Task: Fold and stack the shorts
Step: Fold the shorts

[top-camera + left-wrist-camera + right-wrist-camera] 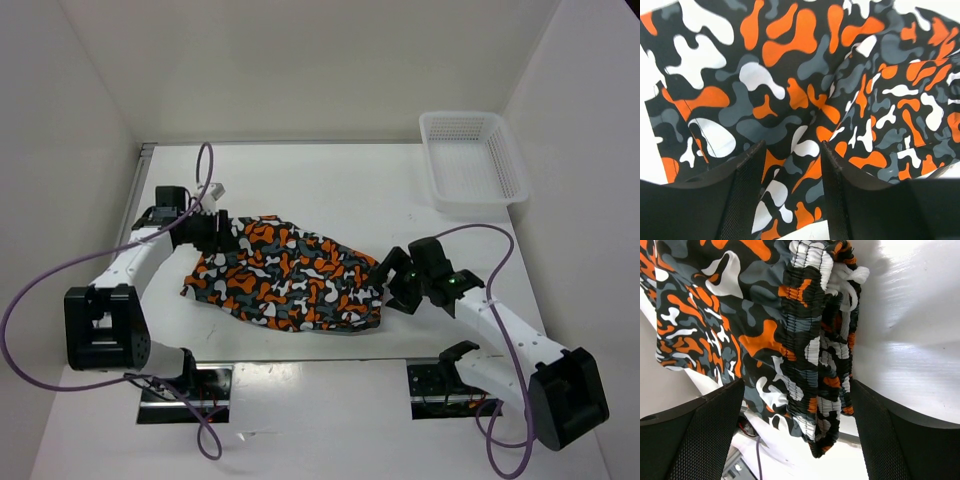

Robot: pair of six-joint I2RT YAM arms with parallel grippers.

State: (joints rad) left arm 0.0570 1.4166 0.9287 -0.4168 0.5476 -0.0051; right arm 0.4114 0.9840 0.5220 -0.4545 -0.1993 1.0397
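Observation:
The camouflage shorts (295, 275) lie spread across the middle of the white table, waistband end to the right. My left gripper (232, 238) is over their left end. In the left wrist view the left gripper (792, 150) is open, its black fingers (747, 190) astride flat fabric (790, 90). My right gripper (397, 284) is at the shorts' right end. In the right wrist view the right gripper (797, 390) is wide open around the gathered elastic waistband (810, 355), whose white drawstring (847, 282) shows, with a gap on each side.
A white plastic mesh basket (470, 160) stands at the back right corner. White walls close in the table on the left, back and right. Purple cables (40, 290) loop beside both arms. The arm mounts (185, 392) sit at the near edge.

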